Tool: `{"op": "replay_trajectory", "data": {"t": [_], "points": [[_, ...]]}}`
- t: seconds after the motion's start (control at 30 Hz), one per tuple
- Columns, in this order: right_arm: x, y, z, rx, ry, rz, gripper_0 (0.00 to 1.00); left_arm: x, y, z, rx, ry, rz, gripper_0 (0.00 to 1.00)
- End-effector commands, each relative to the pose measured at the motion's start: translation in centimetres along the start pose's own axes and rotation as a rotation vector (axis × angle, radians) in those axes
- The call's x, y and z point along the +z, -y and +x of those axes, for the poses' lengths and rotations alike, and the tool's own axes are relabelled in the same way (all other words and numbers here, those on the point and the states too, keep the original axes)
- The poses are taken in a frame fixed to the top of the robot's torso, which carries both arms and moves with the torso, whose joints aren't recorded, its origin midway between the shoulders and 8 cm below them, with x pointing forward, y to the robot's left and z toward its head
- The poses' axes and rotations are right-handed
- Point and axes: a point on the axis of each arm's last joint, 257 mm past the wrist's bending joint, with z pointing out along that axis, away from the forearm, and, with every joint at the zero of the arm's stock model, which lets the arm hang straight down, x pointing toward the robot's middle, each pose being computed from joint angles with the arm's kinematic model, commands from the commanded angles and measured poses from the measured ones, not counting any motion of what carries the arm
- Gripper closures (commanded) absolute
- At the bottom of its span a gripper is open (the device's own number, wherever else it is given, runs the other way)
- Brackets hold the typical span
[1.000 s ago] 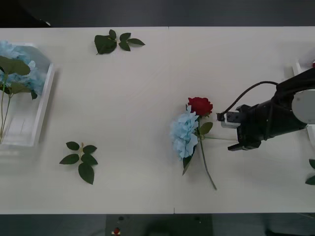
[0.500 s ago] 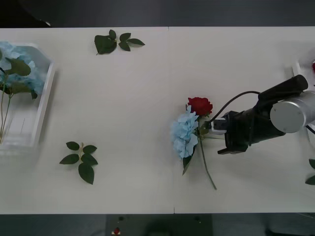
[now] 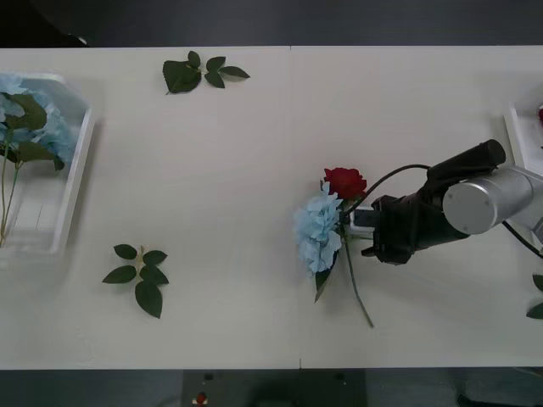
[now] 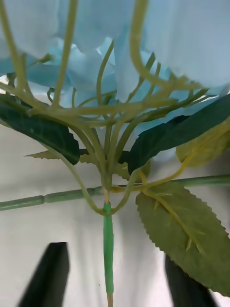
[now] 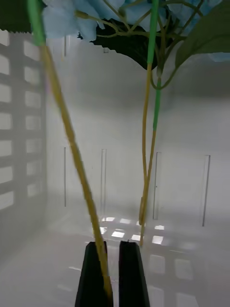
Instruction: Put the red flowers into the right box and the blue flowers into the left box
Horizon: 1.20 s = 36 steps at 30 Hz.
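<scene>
White tabletop (image 3: 254, 170) spreads beneath the robot, with a blue flower (image 3: 318, 231) and a red flower (image 3: 345, 181) lying together near its centre, their stems crossing and the blue cluster touching the rose's near side. Since a second ago the right gripper (image 3: 349, 222) has edged in from just to the right of the pair and now sits against their stems; the flowers themselves have not shifted. From the right wrist, its black fingers (image 4: 50, 276) stand spread apart on either side of the blue flower's green stem (image 4: 109, 249), closed on nothing. At the table's left edge the left box (image 3: 72, 182) holds more blue flowers (image 3: 47, 127), which have drifted slightly compared with the earlier frames. From the left wrist, the left gripper (image 5: 112, 273) is inside that ribbed tray with its fingers (image 5: 132, 273) almost together behind a thin yellowish stem (image 5: 72, 144); it lies loose over the left finger as they open. A corner of the right box (image 3: 519, 136) shows at the table's right edge. Loose leaf sprigs lie at the far side (image 3: 199, 71) and near left (image 3: 140, 275), unmoved.
</scene>
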Motion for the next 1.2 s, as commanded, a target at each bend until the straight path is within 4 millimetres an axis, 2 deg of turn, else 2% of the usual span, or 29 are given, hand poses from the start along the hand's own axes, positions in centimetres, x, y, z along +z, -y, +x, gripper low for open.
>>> {"op": "replay_trajectory", "data": {"t": [0.03, 0.07, 0.1, 0.13, 0.2, 0.23, 0.3, 0.33, 0.37, 0.5, 0.53, 0.6, 0.63, 0.7, 0.73, 0.8, 0.83, 0.9, 1.0, 1.2], "points": [[0.3, 0.6, -0.4, 0.015, 0.009, 0.021, 0.94, -0.8, 0.6, -1.8, -0.031, 0.039, 0.029, 0.57], [0.3, 0.7, -0.3, 0.018, 0.007, 0.024, 1.0, -0.8, 0.6, -1.8, -0.032, 0.039, 0.032, 0.46], [0.5, 0.6, -0.4, 0.021, 0.01, 0.022, 1.0, -0.8, 0.8, -1.7, -0.035, 0.037, 0.04, 0.39], [0.6, 0.6, -0.3, 0.025, 0.008, 0.021, 1.0, -0.8, 1.0, -1.7, -0.039, 0.035, 0.046, 0.37], [0.6, 0.7, -0.4, 0.025, 0.009, 0.025, 1.0, -1.4, 1.4, -1.7, -0.065, 0.019, 0.079, 0.26], [0.6, 0.7, -0.4, 0.025, 0.01, 0.026, 1.0, -1.8, 1.4, -1.8, -0.074, 0.016, 0.088, 0.23], [0.5, 0.8, -0.5, 0.034, 0.015, 0.028, 1.0, -3.9, 2.1, -2.1, -0.063, -0.009, 0.126, 0.1], [0.4, 0.9, -0.5, 0.042, 0.021, 0.03, 1.0, -4.5, 2.3, -2.3, -0.049, -0.015, 0.136, 0.07], [0.1, 1.1, -0.5, 0.058, 0.031, 0.034, 1.0, -6.0, 2.7, -2.5, -0.023, -0.025, 0.156, 0.05], [-2.0, 2.4, -1.8, 0.138, 0.111, 0.044, 1.0, -11.2, 5.3, -3.6, 0.078, -0.025, 0.248, 0.05], [-2.4, 2.6, -2.2, 0.152, 0.127, 0.043, 1.0, -11.9, 6.0, -3.8, 0.09, -0.019, 0.265, 0.05], [-4.4, 3.7, -3.7, 0.222, 0.205, 0.04, 1.0, -13.9, 8.8, -4.7, 0.136, 0.019, 0.34, 0.05], [-4.9, 3.9, -4.1, 0.242, 0.226, 0.036, 1.0, -14.4, 9.6, -4.9, 0.144, 0.032, 0.361, 0.04], [-7.1, 5.1, -6.2, 0.313, 0.321, 0.026, 1.0, -16.0, 12.9, -6.4, 0.176, 0.106, 0.444, 0.03], [-7.6, 5.5, -6.8, 0.324, 0.343, 0.025, 1.0, -16.3, 13.6, -6.9, 0.179, 0.13, 0.463, 0.03], [-9.9, 6.7, -8.7, 0.373, 0.428, 0.02, 1.0, -17.2, 17.1, -8.2, 0.188, 0.212, 0.547, 0.03], [-10.4, 7.0, -9.1, 0.384, 0.448, 0.019, 1.0, -17.3, 18.0, -8.5, 0.188, 0.228, 0.571, 0.03], [-12.5, 8.3, -11.1, 0.421, 0.536, 0.019, 1.0, -17.6, 21.6, -9.3, 0.169, 0.29, 0.666, 0.03], [-14.3, 9.3, -14.3, 0.476, 0.657, 0.001, 1.0, -17.7, 25.7, -9.6, 0.136, 0.344, 0.772, 0.03], [-16.0, 11.1, -20.2, 0.63, 0.808, -0.069, 1.0, -17.8, 32.2, -9.6, 0.147, 0.487, 0.897, 0.03]]}}
